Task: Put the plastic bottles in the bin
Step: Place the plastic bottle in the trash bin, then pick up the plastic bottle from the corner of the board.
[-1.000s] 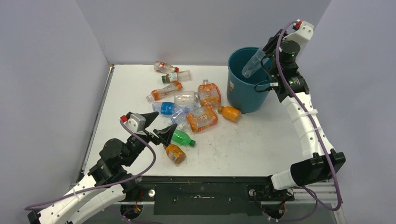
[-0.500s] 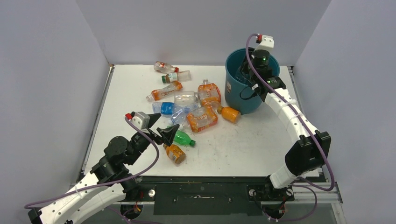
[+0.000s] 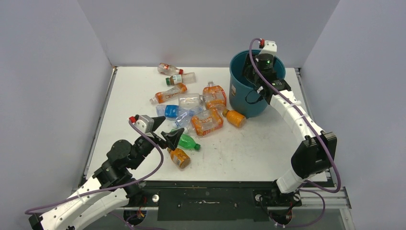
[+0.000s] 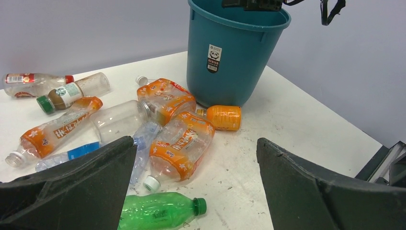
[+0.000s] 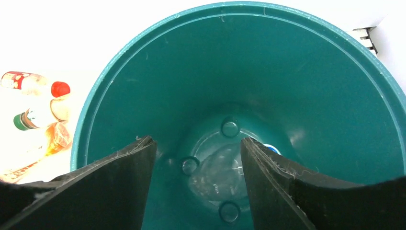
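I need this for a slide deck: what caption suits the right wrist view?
Right gripper open over the teal bin, a clear bottle lying on its bottom.

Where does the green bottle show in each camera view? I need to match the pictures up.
Top external: green bottle lies low centre-left, just right of the left gripper.
Left wrist: green bottle at the bottom edge, centre-left, between the fingers, cap to the right.
Right wrist: not in it.
Shared landmark: the teal bin, seen in all three views.

White table, pale grey walls
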You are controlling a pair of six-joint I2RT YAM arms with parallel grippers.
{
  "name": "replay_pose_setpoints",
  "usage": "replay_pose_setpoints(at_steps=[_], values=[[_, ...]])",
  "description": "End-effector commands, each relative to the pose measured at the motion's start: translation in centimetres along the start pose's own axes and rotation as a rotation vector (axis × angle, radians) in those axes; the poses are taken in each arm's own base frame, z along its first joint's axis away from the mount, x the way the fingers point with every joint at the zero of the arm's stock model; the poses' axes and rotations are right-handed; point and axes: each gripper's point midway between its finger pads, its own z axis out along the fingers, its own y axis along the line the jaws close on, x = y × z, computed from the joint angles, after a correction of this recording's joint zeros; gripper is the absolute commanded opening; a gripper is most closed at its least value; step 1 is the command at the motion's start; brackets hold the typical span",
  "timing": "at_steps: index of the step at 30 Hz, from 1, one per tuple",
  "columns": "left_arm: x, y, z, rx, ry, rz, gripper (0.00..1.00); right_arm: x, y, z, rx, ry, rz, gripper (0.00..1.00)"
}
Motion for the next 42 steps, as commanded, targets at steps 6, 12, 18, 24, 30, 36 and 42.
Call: replay_pose_setpoints(at_steps=[6, 12, 18, 24, 30, 36, 42], values=[[-1.7, -0.1, 0.3, -0.004, -0.042, 0.005, 0.96, -6.6, 2.1, -5.8, -0.108, -0.155, 0.067, 0.75], [-0.8, 1.0, 0.7, -0.073, 0.012, 0.020, 0.96, -8.2, 6.9, -13.7, -0.371, -0.209, 0.068, 0.87], [-0.1, 2.9, 0.7, -0.203, 0.055, -0.002, 0.96, -0.6, 11.8, -19.4, -0.746, -0.067, 0.039, 0.93], [2.5, 6.3, -1.9, -0.480, 0.173, -0.207, 0.96, 9.0, 11.3, -20.7, -0.824, 0.101, 0.101, 0.97], [9.1, 5.7, -4.6, -0.581, 0.382, -0.471, 0.96, 17.9, 12.5, -21.0, -0.825, 0.265, 0.008, 1.00], [14.8, 3.7, -6.2, -0.588, 0.526, -0.709, 0.96, 24.9, 14.7, -23.2, -0.784, 0.331, -0.163, 1.00], [18.7, 2.7, -6.2, -0.573, 0.584, -0.806, 0.96, 27.7, 14.8, -22.8, -0.721, 0.347, -0.190, 1.00]])
